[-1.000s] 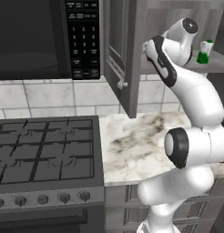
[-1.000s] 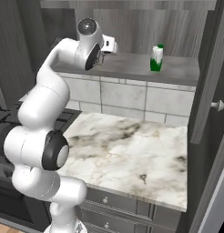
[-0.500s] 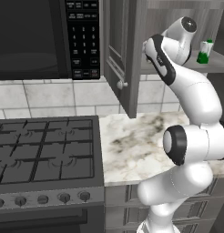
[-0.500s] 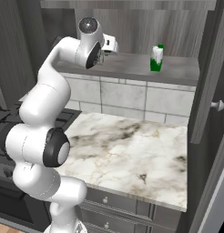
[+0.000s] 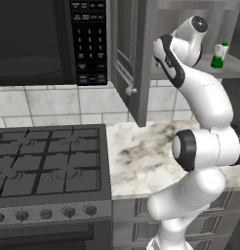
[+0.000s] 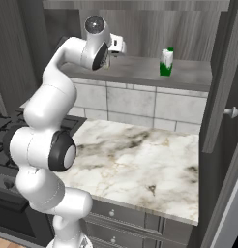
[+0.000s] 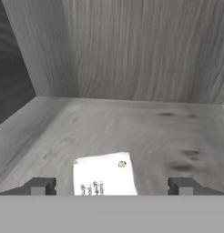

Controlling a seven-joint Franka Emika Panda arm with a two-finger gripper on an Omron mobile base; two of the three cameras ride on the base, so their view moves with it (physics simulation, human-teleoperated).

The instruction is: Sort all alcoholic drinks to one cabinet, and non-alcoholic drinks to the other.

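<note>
Your pincer [image 7: 111, 187] is standing wide apart, gripping nothing. A white carton [image 7: 104, 175] is sitting between its 2 tips on the cabinet shelf [image 7: 145, 132], touching neither. The green-and-white container [image 6: 166, 62] is standing at 3 o'clock. Both are probably light and squashy, so squeeze the flat sides gently.

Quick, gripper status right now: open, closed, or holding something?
Gripper: open, fingertips spread wide, gripping nothing. A white carton stands on the cabinet shelf between them, untouched by either tip.
</note>
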